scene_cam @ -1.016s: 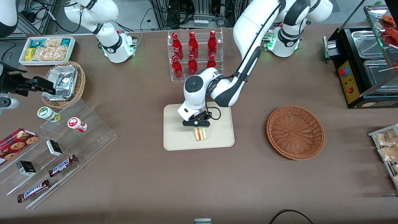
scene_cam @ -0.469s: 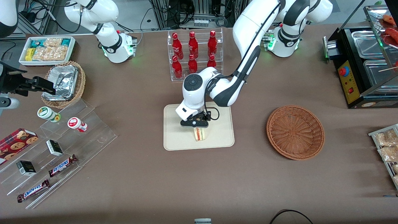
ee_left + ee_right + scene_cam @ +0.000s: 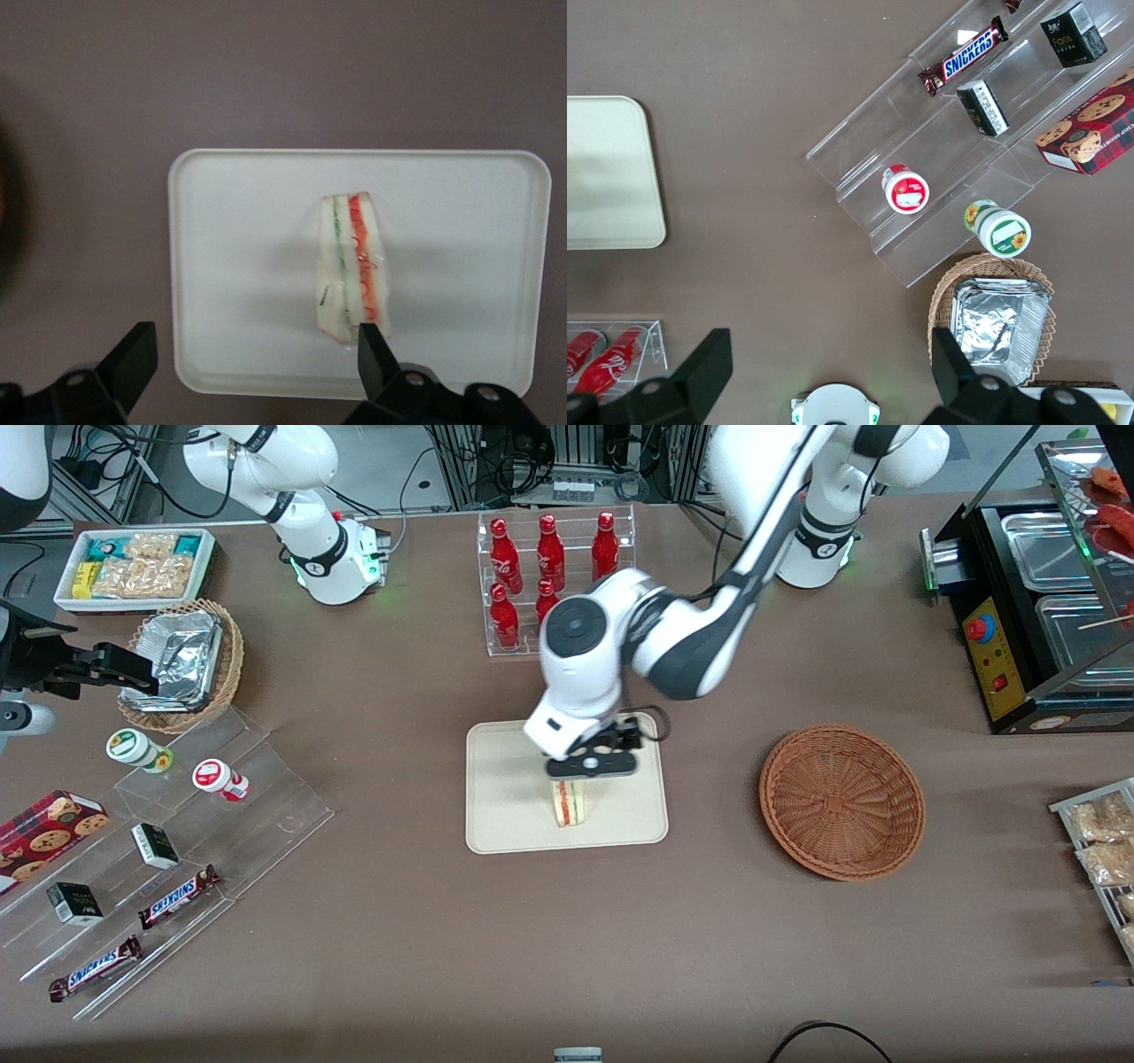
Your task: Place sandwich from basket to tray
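Note:
The sandwich (image 3: 569, 804) (image 3: 353, 264) lies on the cream tray (image 3: 505, 797) (image 3: 239, 266), a white wedge with red and green layers. My left gripper (image 3: 591, 769) (image 3: 252, 359) hangs above the tray, well over the sandwich, open with nothing between its fingers. The reddish-brown wicker basket (image 3: 842, 802) sits empty on the table, toward the working arm's end from the tray.
A clear rack of red bottles (image 3: 554, 576) stands farther from the front camera than the tray. Clear stepped shelves with snacks (image 3: 177, 850), a tan wicker basket of foil containers (image 3: 182, 664) and a white snack bin (image 3: 133, 567) lie toward the parked arm's end. A black food warmer (image 3: 1036, 602) stands at the working arm's end.
My gripper has let go of the sandwich and risen well above the tray, shifting slightly toward the basket. The sandwich stays on the tray.

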You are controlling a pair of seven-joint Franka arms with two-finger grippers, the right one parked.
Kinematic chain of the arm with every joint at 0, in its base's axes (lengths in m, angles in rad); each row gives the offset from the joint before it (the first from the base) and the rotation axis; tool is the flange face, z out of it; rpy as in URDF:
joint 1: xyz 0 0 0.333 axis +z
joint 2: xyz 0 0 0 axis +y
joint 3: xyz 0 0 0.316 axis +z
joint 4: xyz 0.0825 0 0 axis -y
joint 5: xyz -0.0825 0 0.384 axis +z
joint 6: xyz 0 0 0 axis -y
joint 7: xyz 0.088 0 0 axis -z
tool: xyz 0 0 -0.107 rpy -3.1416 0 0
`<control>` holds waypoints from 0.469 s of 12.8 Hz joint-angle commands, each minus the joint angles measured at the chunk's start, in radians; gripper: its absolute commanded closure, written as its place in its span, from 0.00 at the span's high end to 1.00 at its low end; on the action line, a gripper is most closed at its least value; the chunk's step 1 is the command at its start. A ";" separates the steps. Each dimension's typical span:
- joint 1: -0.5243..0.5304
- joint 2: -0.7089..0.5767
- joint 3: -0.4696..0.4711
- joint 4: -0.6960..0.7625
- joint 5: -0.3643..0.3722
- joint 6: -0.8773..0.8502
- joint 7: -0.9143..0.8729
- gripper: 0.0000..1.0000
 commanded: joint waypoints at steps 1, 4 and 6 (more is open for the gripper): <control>0.087 -0.175 -0.007 -0.116 -0.015 -0.049 0.001 1.00; 0.179 -0.377 -0.009 -0.310 -0.018 -0.053 0.065 1.00; 0.256 -0.499 -0.007 -0.412 -0.035 -0.069 0.175 1.00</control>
